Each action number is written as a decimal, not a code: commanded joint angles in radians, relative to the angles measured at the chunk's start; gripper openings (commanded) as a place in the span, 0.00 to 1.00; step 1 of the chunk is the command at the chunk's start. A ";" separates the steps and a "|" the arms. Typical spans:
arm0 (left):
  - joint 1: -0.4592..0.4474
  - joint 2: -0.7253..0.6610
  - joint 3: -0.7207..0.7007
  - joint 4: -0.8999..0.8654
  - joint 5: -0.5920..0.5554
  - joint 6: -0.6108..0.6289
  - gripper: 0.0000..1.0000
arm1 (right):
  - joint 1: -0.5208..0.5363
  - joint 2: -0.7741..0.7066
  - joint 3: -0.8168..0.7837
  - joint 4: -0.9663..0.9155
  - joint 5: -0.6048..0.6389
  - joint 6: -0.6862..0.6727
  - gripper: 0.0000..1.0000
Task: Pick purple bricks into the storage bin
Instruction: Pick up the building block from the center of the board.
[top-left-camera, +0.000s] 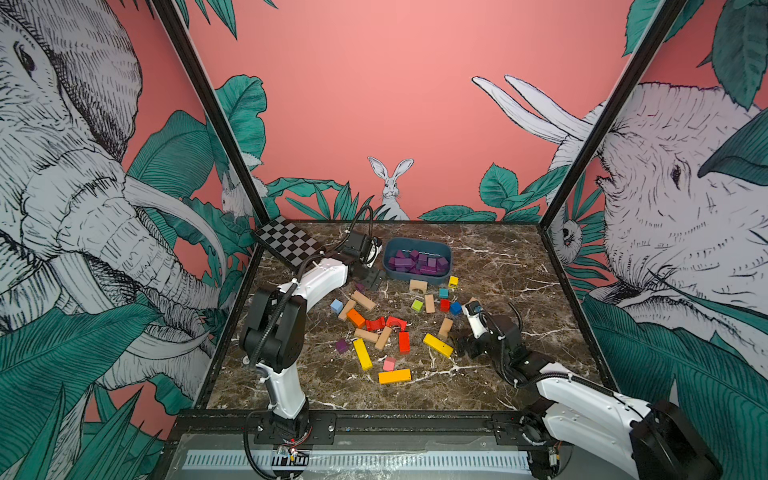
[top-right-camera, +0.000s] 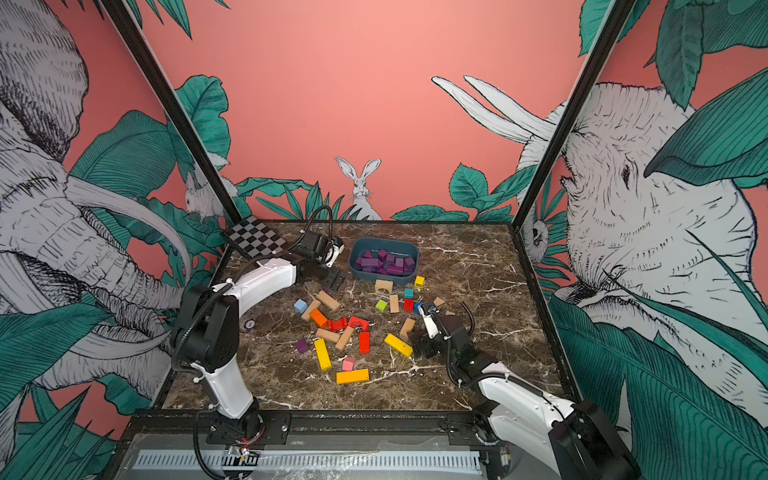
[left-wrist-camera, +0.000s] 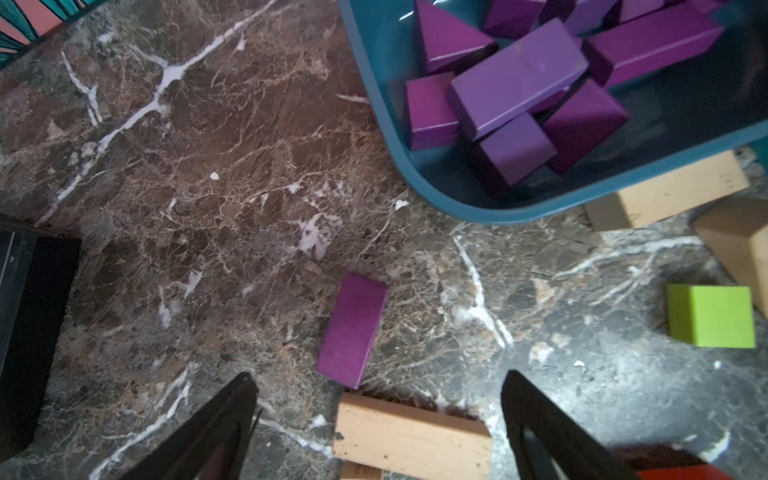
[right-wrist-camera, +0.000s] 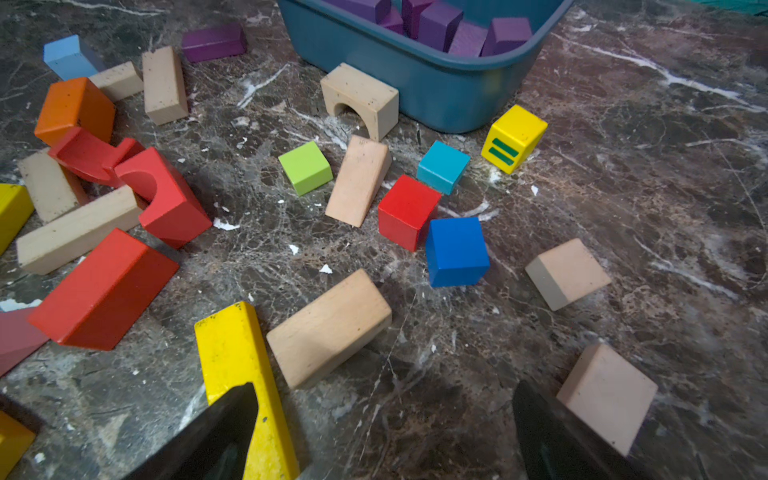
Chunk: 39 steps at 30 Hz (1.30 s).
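Storage bin (top-left-camera: 417, 279) sits far-centre on the bench (top-left-camera: 519, 291), long side running across the top views, clear of the back edge. Purple bricks (top-left-camera: 417, 262) are heaped inside at mixed angles.

Open room: bare marble down the right side of the bench and along the near edge. There is also a bare patch between the bin and the checkerboard slab (top-left-camera: 286, 245) in the far left corner. The bin's front wall is crowded, with a tan arch (top-left-camera: 417, 286) just beside it and a yellow cube (top-left-camera: 453, 282) at its front right corner.

Two purple pieces lie outside the bin.
- Purple bar (left-wrist-camera: 353, 330) lies flat on a broad face, near the bin's front left corner. In the left wrist view its long axis runs from the fingertips toward the bin's rounded corner, slightly skewed. Its near end is just beside a tan block (left-wrist-camera: 411, 436), with bare bench along both long sides.
- Purple cube (top-left-camera: 341, 345) sits at the left fringe of the clutter, just beside a long yellow bar (top-left-camera: 362, 353), with open bench to its left.

Left end effector (left-wrist-camera: 380, 376) hangs over the bench, the bar's near end about level with its fingertips — fingers spread wide, holding nothing. Right end effector (right-wrist-camera: 384, 386) hangs low over the right of the clutter, fingers likewise apart and unloaded; a yellow block (right-wrist-camera: 232, 353) runs under one finger.
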<state>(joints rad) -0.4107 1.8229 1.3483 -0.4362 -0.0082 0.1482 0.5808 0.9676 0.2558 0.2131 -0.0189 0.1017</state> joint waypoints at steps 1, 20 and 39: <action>0.046 0.033 0.085 -0.123 0.053 0.057 0.90 | 0.002 -0.019 -0.021 0.037 -0.007 0.006 0.98; 0.081 0.176 0.120 -0.130 0.147 0.094 0.77 | -0.004 -0.010 -0.019 0.043 -0.008 0.009 0.97; 0.084 0.257 0.167 -0.152 0.125 0.064 0.53 | -0.005 -0.023 -0.024 0.043 -0.009 0.009 0.97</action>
<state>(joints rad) -0.3290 2.0758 1.4918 -0.5556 0.1146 0.2035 0.5789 0.9543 0.2386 0.2203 -0.0196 0.1024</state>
